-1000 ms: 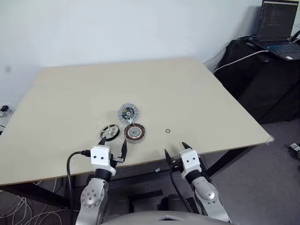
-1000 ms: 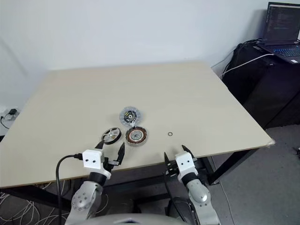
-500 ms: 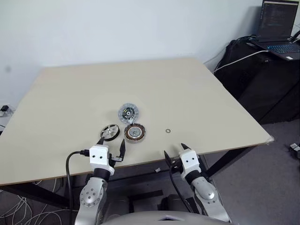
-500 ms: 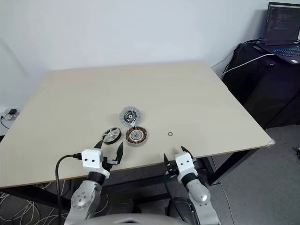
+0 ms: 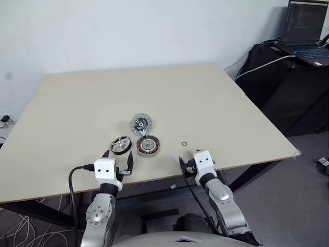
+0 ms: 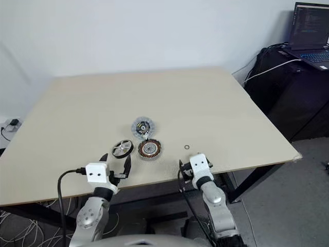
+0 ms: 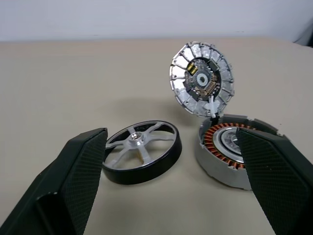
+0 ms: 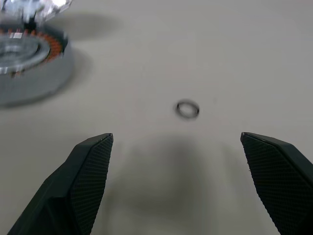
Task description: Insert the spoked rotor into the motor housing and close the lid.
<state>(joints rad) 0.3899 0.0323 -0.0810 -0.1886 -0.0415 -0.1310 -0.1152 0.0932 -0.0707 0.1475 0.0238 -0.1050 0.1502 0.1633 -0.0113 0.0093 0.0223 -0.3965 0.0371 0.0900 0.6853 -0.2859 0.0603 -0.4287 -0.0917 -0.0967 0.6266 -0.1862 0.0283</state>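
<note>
The spoked rotor (image 5: pixel 121 144), black-rimmed with silver spokes, lies flat on the table (image 5: pixel 77 103) near its front edge. Just to its right sits the motor housing (image 5: pixel 147 146), with copper windings showing. The lid (image 7: pixel 201 81) stands tilted on its edge at the housing's far side, ribbed face toward me. My left gripper (image 5: pixel 117 156) is open at the front edge, just short of the rotor (image 7: pixel 142 152) and the housing (image 7: pixel 230 152), which lie beyond its tips. My right gripper (image 8: pixel 176 139) is open and empty, right of the housing (image 8: pixel 29 63).
A small metal ring (image 8: pixel 187 108) lies on the table ahead of my right gripper. Off the table's right side stand dark bags (image 5: pixel 288 87) with an open laptop (image 5: pixel 306 31) on top. A white wall runs behind the table.
My right gripper has moved forward to the table's front edge and tipped downward toward the small ring. The left gripper has shifted slightly left, and the parts have stayed put.
</note>
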